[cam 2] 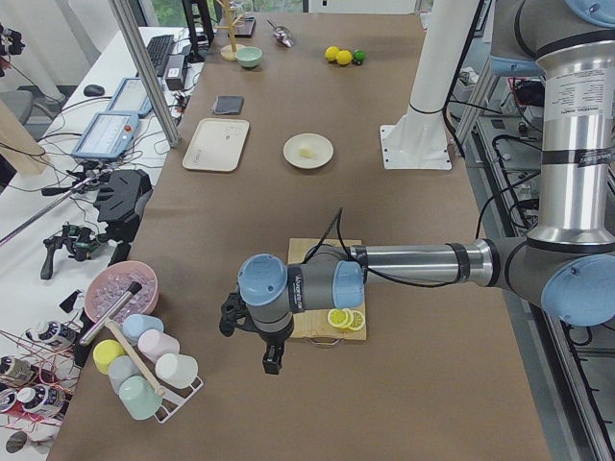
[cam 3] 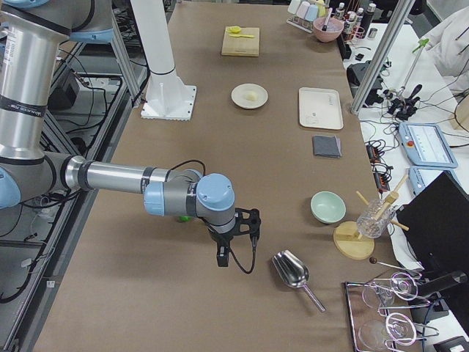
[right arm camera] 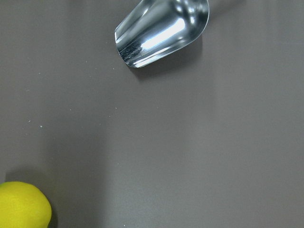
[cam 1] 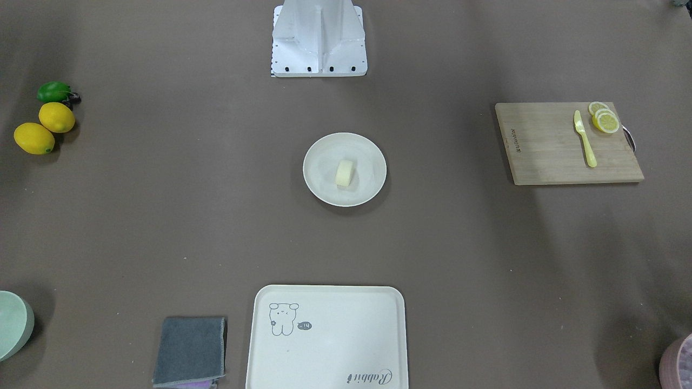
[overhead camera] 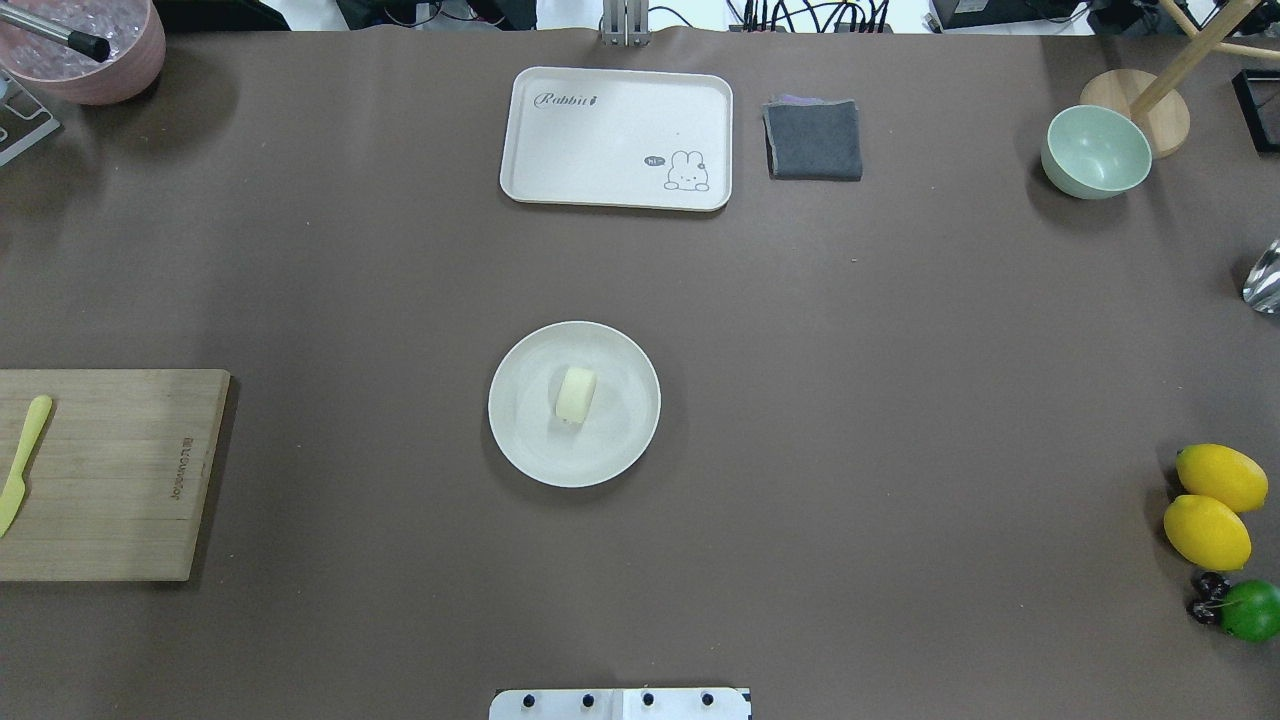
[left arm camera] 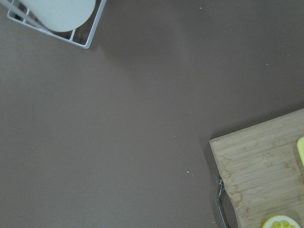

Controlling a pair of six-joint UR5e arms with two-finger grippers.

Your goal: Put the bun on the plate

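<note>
The pale cream bun [cam 1: 344,173] [overhead camera: 575,394] lies on its side near the middle of the round cream-white plate [cam 1: 324,189] [overhead camera: 620,440], at the table's centre. Neither gripper is near it. My left gripper [cam 2: 252,338] hangs over bare table beside the cutting board, far from the plate [cam 2: 319,156]; it shows only in the exterior left view, so I cannot tell whether it is open or closed. My right gripper [cam 3: 234,238] hovers at the opposite table end near a metal scoop, seen only in the exterior right view, open or closed not readable. The bun [cam 3: 251,93] looks tiny there.
A wooden cutting board [cam 1: 546,156] carries a yellow knife [cam 1: 585,140] and lemon slices [cam 1: 604,120]. Two lemons [cam 1: 46,127] and a lime [cam 1: 54,92] sit at the other end. A rabbit tray [cam 1: 330,337], grey cloth [cam 1: 190,350], green bowl [overhead camera: 1095,152] and metal scoop [right arm camera: 161,33] lie around.
</note>
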